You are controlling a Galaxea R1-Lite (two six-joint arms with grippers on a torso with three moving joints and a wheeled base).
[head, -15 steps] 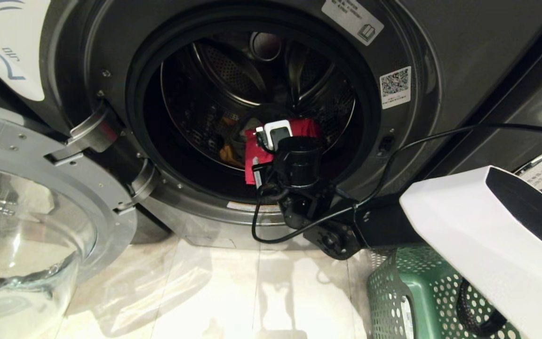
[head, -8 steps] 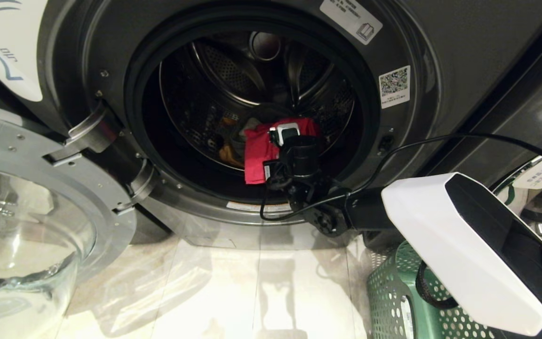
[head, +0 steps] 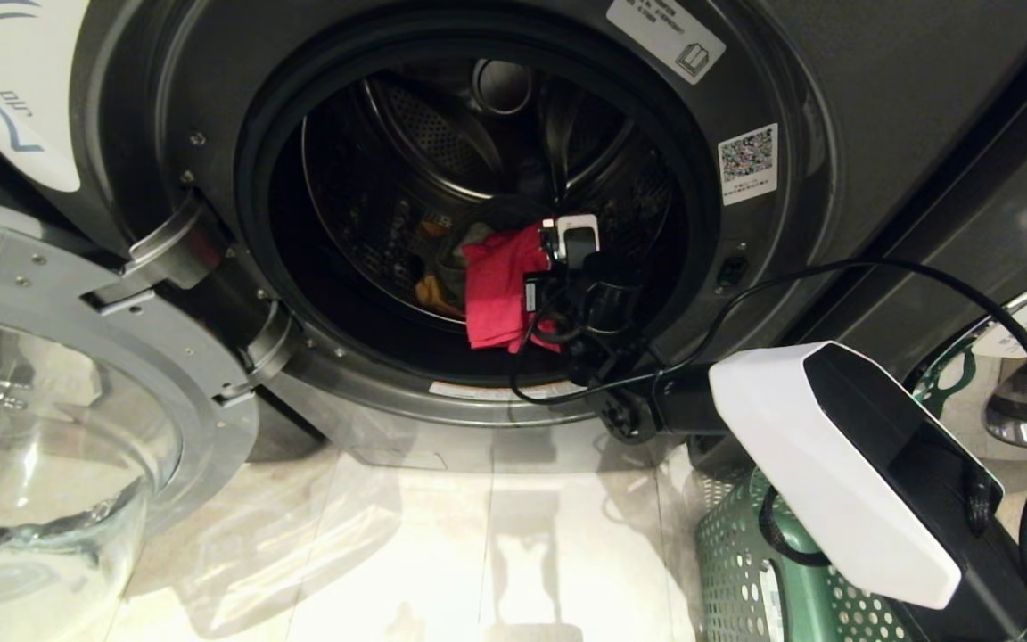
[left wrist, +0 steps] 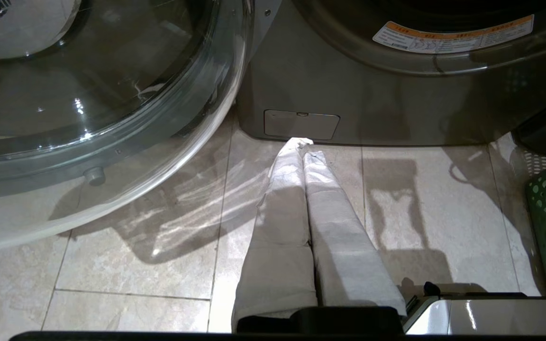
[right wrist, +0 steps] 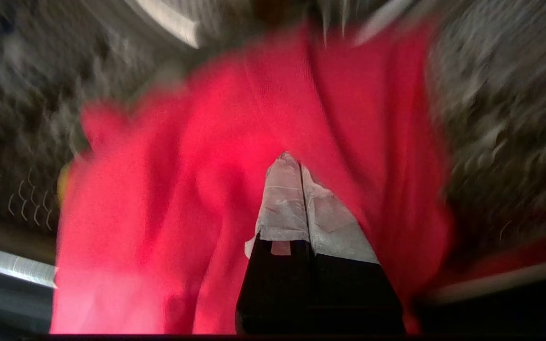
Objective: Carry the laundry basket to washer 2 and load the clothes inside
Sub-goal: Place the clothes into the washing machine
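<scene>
Washer 2 [head: 879,107] fills the upper part of the head view, its white label with a blue "2" [head: 5,107] at the upper left edge. Its glass door [head: 50,446] hangs swung open at the lower left of the frame, over the tiled floor [head: 442,553].

The right claw [head: 558,245] sits at the centre of the head view, reaching through the round opening into the drum [head: 442,134]. In the right wrist view its two taped fingers [right wrist: 282,199] are pressed together, tips against the bright pink-red garment [head: 500,285], which spreads across most of that view; whether any cloth is pinched between them I cannot tell. The pink-red garment lies at the front of the drum's bottom, draped toward the door seal. Just left of it in the head view a mustard yellow garment [head: 431,292] shows, with a grey one [head: 469,245] behind, both inside the drum.

The green laundry basket [head: 745,571] stands on the floor at the lower right of the head view, partly covered by the right arm's white forearm [head: 825,473].

The left claw [left wrist: 304,147] appears in the left wrist view at centre, its fingers clenched with nothing between them, hanging above the floor tiles near the washer's base panel.
</scene>
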